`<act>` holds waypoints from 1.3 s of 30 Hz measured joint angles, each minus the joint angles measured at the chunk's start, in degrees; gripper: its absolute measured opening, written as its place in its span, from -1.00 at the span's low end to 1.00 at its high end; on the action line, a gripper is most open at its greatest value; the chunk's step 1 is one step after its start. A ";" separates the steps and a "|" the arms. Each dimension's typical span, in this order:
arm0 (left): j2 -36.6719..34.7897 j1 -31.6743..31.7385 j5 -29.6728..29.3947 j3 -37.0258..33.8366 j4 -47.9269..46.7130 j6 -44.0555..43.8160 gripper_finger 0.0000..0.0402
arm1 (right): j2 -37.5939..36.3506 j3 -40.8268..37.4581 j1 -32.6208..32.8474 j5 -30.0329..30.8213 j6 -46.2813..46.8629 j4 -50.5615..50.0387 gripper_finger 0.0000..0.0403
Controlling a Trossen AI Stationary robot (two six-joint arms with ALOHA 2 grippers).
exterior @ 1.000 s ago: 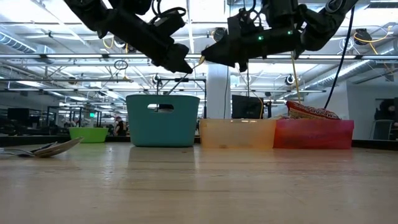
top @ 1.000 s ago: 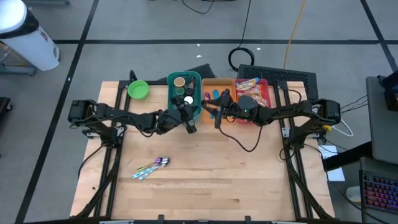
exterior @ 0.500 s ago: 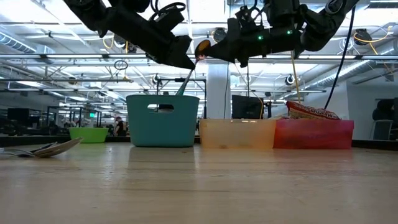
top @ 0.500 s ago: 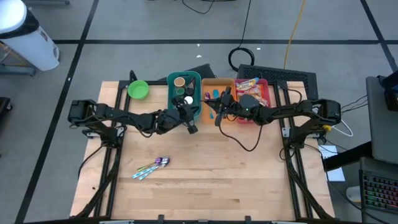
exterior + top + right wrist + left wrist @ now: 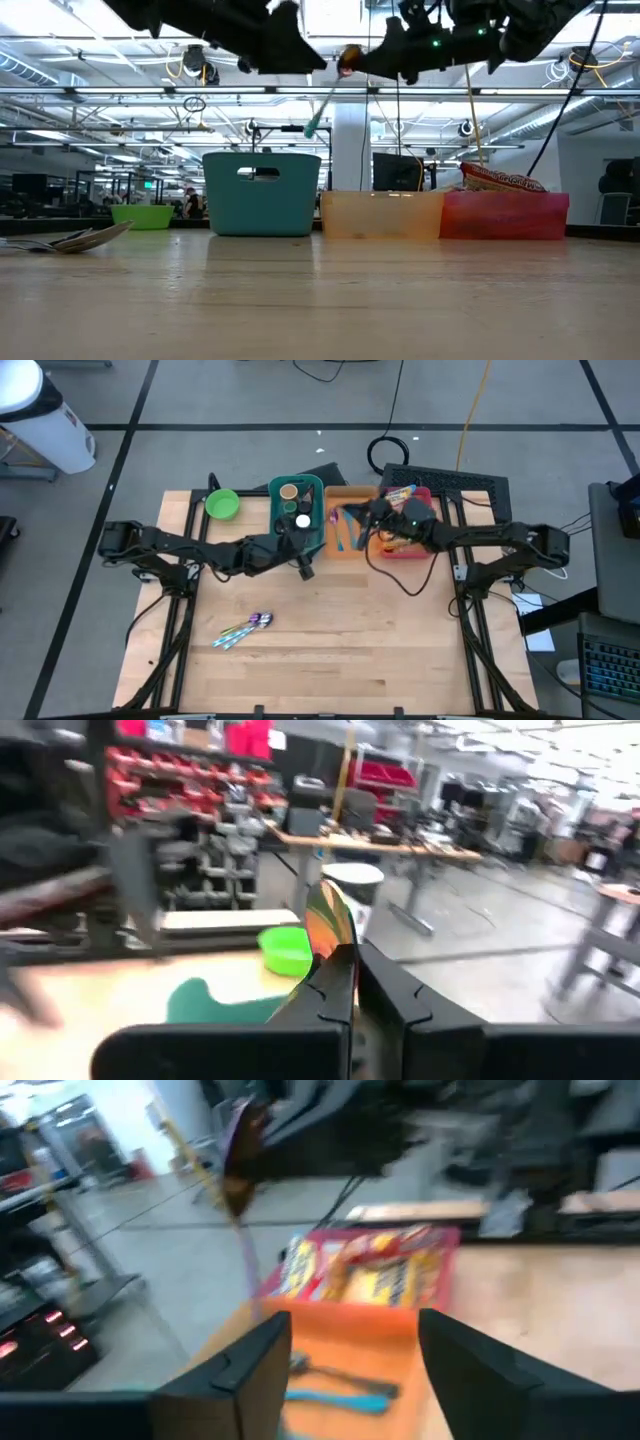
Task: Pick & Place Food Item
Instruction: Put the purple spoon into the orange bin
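Right gripper (image 5: 352, 62) is pinched shut on the top end of a spoon (image 5: 325, 98), high above the table; in the right wrist view its fingers (image 5: 340, 982) are pressed together around a shiny brownish spoon bowl. The spoon's handle hangs down at a slant from the grip, its teal tip ending above the teal bin (image 5: 262, 192). In the high view the right gripper (image 5: 362, 514) sits over the orange bin (image 5: 347, 532). Below it in that bin lie other utensils (image 5: 335, 1388), blurred.

Left gripper (image 5: 295, 45) is just beside the right one, at about the same height, not touching the spoon. Its fingers (image 5: 258, 1370) stand apart with nothing between them. From above, the left gripper (image 5: 297, 546) is at the near edge of the teal bin.

Past the orange bin, on the right gripper's far side, is the red bin (image 5: 505, 214) with snack packets (image 5: 390, 1275) in it. Past the teal bin, away from both grippers, a green bowl (image 5: 222, 504) sits at the table's back edge. Well apart, on the open wooden table (image 5: 400, 650), a small bunch of cutlery (image 5: 243, 629) lies flat.
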 joint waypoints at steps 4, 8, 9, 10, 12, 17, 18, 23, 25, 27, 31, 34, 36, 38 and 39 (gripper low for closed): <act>-0.78 0.02 5.63 0.02 -0.57 -0.05 0.25 | -3.51 0.00 -3.82 0.03 -1.12 -7.19 -1.00; -0.78 0.04 6.86 0.02 -2.00 -0.01 0.31 | -4.81 0.00 -8.24 -1.47 -0.45 -15.18 -1.00; -0.78 0.10 6.77 0.02 -2.44 0.00 0.31 | -4.85 0.00 -9.46 -3.02 0.19 -17.24 -1.00; -0.78 0.16 6.65 0.01 -3.01 -0.02 0.31 | -4.83 0.00 -10.59 -4.84 1.02 -19.06 -1.00; -0.78 0.45 6.58 0.00 -3.32 -0.01 0.29 | -4.14 0.00 -12.64 -8.34 2.79 -21.67 -1.00; -0.78 1.43 6.51 0.00 -3.26 -0.98 0.24 | -1.07 -0.02 -15.19 -16.99 4.04 -25.01 -1.00; -0.78 1.61 6.46 0.00 -3.24 -1.37 0.24 | -0.53 -0.02 -15.29 -18.65 3.55 -25.03 -1.00; -0.78 2.38 6.38 0.00 -3.28 -3.18 0.26 | 2.32 -0.02 -14.80 -21.26 1.56 -25.28 -1.00; -0.78 2.45 6.38 0.00 -3.38 -3.34 0.26 | 3.30 -0.02 -14.56 -21.21 1.22 -25.32 -1.00; -0.76 2.45 6.38 0.00 -3.47 -3.28 0.26 | 3.90 -0.02 -14.46 -21.04 0.86 -25.34 -1.00; -0.78 2.45 6.38 0.00 -3.70 -3.18 0.26 | 5.23 0.00 -14.46 -20.95 0.63 -24.96 -1.00; -0.76 2.45 6.36 0.00 -3.78 -2.60 0.26 | 6.12 0.00 -14.45 -20.96 -0.47 -24.41 -1.00; -0.77 2.53 6.34 0.00 -3.74 -2.59 0.26 | 6.88 0.00 -14.45 -20.89 -1.34 -23.79 -1.00; -0.78 2.73 6.36 -0.02 -3.76 -2.60 0.26 | 7.37 0.02 -14.47 -20.95 -1.66 -23.40 -1.00; -0.77 2.79 6.32 -0.02 -3.76 -2.62 0.26 | 7.41 0.02 -14.49 -20.91 -1.66 -23.33 -1.00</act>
